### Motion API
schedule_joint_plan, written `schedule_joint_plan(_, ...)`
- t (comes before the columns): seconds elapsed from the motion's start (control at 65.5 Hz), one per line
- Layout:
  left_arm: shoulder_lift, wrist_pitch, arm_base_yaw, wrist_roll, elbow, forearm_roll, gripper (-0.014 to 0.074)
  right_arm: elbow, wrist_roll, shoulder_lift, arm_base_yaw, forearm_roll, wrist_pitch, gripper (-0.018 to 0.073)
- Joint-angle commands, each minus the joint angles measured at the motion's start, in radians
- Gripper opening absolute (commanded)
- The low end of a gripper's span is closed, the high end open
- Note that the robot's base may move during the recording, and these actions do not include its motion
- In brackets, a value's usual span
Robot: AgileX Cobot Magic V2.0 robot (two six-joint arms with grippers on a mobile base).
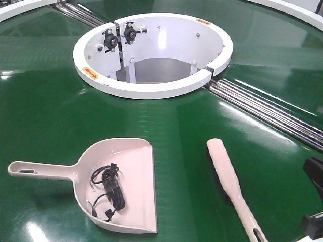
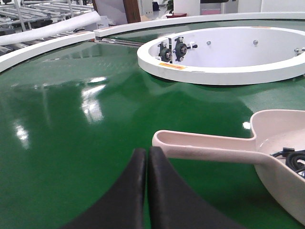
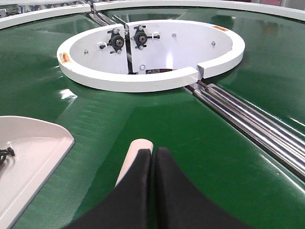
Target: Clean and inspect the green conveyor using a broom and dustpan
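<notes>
The green conveyor (image 1: 50,116) fills every view. On it lies the dustpan (image 1: 126,166), handle pointing left, with a tangle of black cable (image 1: 108,189) inside. To its right lies the broom (image 1: 225,169), head toward the ring and handle running to the lower right. In the left wrist view my left gripper (image 2: 147,151) is shut and holds nothing, its tips just short of the end of the dustpan (image 2: 200,148) handle. In the right wrist view my right gripper (image 3: 153,151) is shut and holds nothing, hovering over the broom (image 3: 135,150), whose rounded end shows past the left finger.
The white ring (image 1: 151,55) around the central opening sits beyond both tools, with black bearings on its inner wall. Chrome roller bars (image 1: 272,113) run from the ring toward the right edge. Black arm parts (image 1: 315,176) show at the right border.
</notes>
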Motion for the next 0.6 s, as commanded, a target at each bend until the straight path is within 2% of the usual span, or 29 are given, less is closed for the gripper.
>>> schedule_joint_plan(0.0, -0.015, -0.068, 0.0, -0.007, 0.024, -0.008, -0.0022, -0.027, -0.008, 0.006, -0.004, 0.0, -0.075, -0.0006)
schedule_joint_plan(0.58, -0.015, -0.068, 0.0, -0.007, 0.023, -0.008, -0.0022, -0.027, -0.008, 0.006, -0.004, 0.0, -0.075, -0.0006)
